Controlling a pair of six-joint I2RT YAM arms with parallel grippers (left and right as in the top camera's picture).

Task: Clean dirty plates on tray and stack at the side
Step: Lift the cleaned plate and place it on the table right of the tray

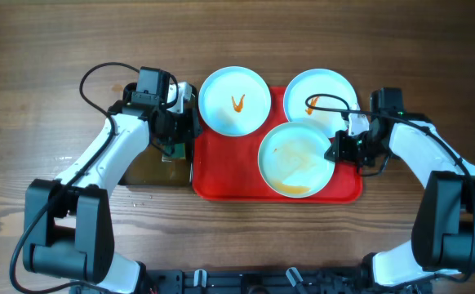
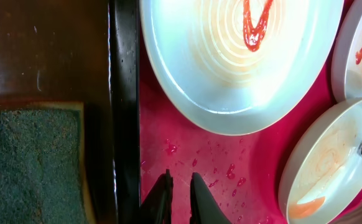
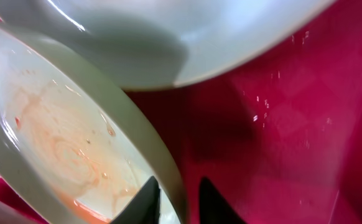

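Three pale plates lie on the red tray point(image 1: 221, 175). One with an orange squiggle point(image 1: 236, 100) sits at the back left, partly over the tray's rim. Another with a squiggle point(image 1: 319, 91) is at the back right. The smeared plate point(image 1: 296, 157) is in front, tilted. My right gripper point(image 1: 336, 150) is closing on the smeared plate's right rim point(image 3: 63, 143), one finger inside and one outside point(image 3: 178, 193). My left gripper point(image 1: 176, 135) is shut and empty, just above the wet tray surface point(image 2: 218, 162) at the tray's left edge point(image 2: 180, 186).
A black tray of brownish water point(image 1: 152, 171) stands against the red tray's left side, its rim point(image 2: 124, 93) right beside my left fingers. A green sponge point(image 2: 32, 155) lies in it. Bare wooden table point(image 1: 42, 98) surrounds both trays.
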